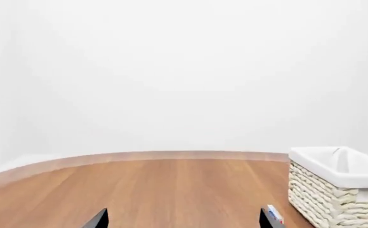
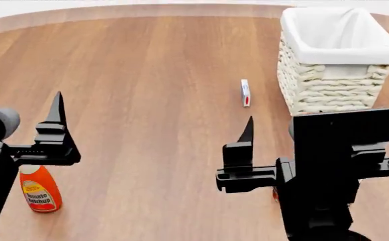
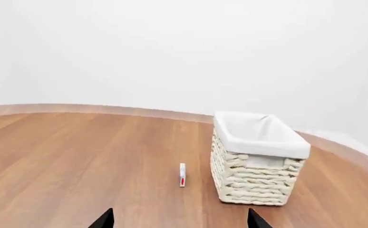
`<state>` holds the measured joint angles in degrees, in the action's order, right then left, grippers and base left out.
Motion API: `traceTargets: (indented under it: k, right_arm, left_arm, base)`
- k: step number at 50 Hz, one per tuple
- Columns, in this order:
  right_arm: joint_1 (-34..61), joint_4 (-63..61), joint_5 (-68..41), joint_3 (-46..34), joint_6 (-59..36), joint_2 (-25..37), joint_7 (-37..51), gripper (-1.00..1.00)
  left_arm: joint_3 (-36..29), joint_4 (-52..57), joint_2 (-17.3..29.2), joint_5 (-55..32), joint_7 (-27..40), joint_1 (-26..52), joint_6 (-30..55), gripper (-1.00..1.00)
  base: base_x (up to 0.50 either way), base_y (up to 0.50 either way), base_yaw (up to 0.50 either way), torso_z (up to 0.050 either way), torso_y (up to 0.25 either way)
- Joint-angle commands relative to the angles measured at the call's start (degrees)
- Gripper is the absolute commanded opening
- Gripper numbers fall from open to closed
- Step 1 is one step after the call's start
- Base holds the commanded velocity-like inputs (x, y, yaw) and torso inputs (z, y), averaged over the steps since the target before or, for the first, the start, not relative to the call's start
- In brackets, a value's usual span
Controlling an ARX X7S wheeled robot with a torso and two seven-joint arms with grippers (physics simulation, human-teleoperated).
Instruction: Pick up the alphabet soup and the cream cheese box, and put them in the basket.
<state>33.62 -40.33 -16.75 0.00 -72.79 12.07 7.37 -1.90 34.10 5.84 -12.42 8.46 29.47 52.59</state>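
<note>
In the left wrist view, the thin white cream cheese box [image 1: 275, 213] is seen near the woven cream wicker basket [image 1: 326, 199]. In the head view, "Tomato Ketchup" is read on an orange bottle [image 2: 39, 189]; both the left gripper [image 2: 20, 108] and the right gripper [image 2: 272, 125] are spread apart, empty. In the right wrist view, the box stands upright on the wood floor [image 3: 76, 156]
</note>
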Motion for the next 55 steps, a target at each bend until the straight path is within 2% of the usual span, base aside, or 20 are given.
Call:
traceTargets:
  k: [1, 55]
  right_arm:
    - [4.36, -2.4, -1.5, 0.71, -6.95, 0.97, 0.08, 1.0]
    - [5.55, -1.38, -2.97, -0.67, -8.51, 1.98, 1.79, 1.0]
  left_arm:
    - [0.45, 1.3, 0.51, -1.57, 0.32, 3.45, 3.81, 1.0]
    - [-0.39, 1.97, 2.45, -4.39, 2.47, 3.24, 2.64, 1.0]
  base:
    - [0.5, 0.0, 0.0, 0.0, 0.0]
    - [0.5, 0.0, 0.0, 0.0, 0.001]
